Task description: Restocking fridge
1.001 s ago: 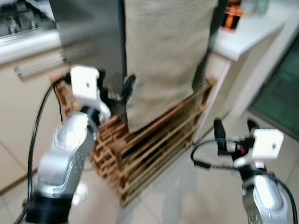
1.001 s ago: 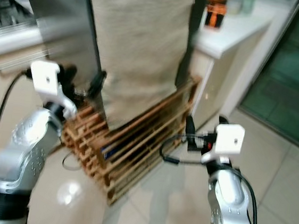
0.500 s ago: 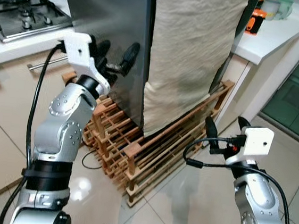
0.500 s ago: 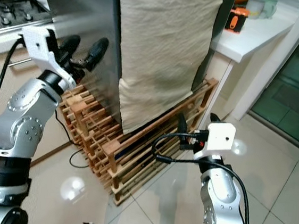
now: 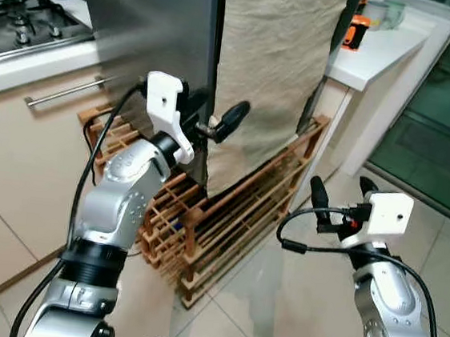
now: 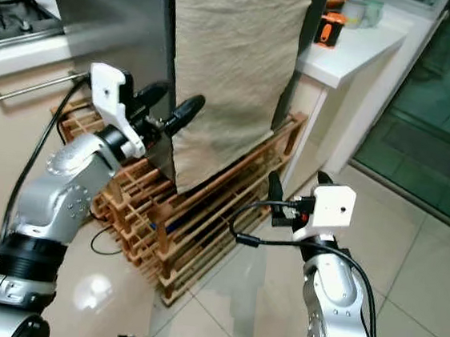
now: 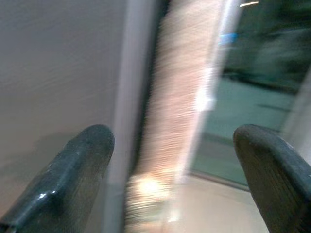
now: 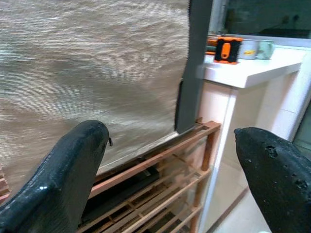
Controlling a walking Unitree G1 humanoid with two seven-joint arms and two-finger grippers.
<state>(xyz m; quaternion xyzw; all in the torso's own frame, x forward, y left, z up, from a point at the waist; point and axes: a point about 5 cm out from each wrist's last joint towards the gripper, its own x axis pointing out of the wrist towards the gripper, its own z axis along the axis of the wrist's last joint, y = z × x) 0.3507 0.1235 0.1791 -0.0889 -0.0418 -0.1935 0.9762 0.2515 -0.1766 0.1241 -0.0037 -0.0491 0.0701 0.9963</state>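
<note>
A: Fridge (image 5: 150, 40) dead ahead, cloth (image 5: 272, 69) draped on it, rack (image 5: 228, 217) beneath. Left gripper (image 5: 214, 123) has swung from the steel side to the fridge's front corner, fingers spread, holding nothing.

B: Right gripper (image 5: 338, 200) stays low off the rack, also open and empty. Looks like door-opening comes first.

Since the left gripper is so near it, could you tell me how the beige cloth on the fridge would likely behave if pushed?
The cloth would probably be floppy: it hangs in creases and its lower edge sags unevenly. It looks light, so a nudge from the left gripper, jaws open, would likely swing or bunch it against the fridge rather than resist. Its coarse weave suggests it should not be slippery.
</note>
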